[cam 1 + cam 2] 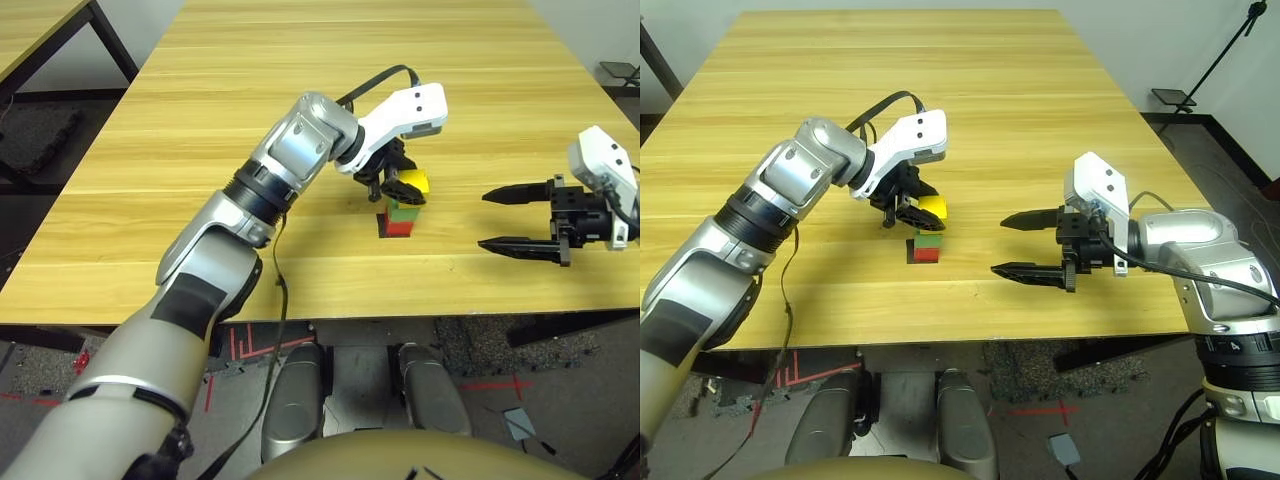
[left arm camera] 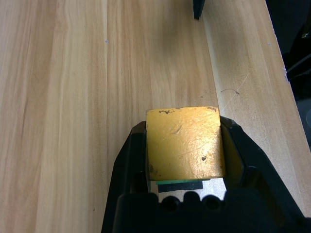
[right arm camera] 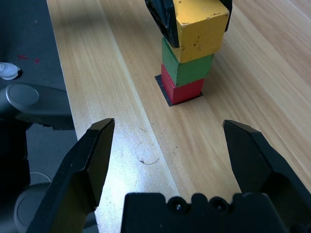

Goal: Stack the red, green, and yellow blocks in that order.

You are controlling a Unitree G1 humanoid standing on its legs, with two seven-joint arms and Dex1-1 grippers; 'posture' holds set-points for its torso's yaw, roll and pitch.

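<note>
- Left gripper [image 2: 184, 145] is gripping the yellow block [image 2: 185, 143] between both fingers; right gripper [image 3: 170, 150] is standing wide, holding nothing.
- Bare wooden table [image 1: 300, 90] is stretching beyond the blocks; its near edge is running close by.
- Yellow is sitting over the green block [image 3: 187, 68], green on the red block [image 3: 181, 87], red on a black patch [image 3: 166, 92].

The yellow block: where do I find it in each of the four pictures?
Left eye: just right of centre, atop the green block.
Right eye: just left of centre.
Left wrist: low centre, between the fingers.
Right wrist: top, right of centre: yellow block.
Shared landmark: black patch.
</note>
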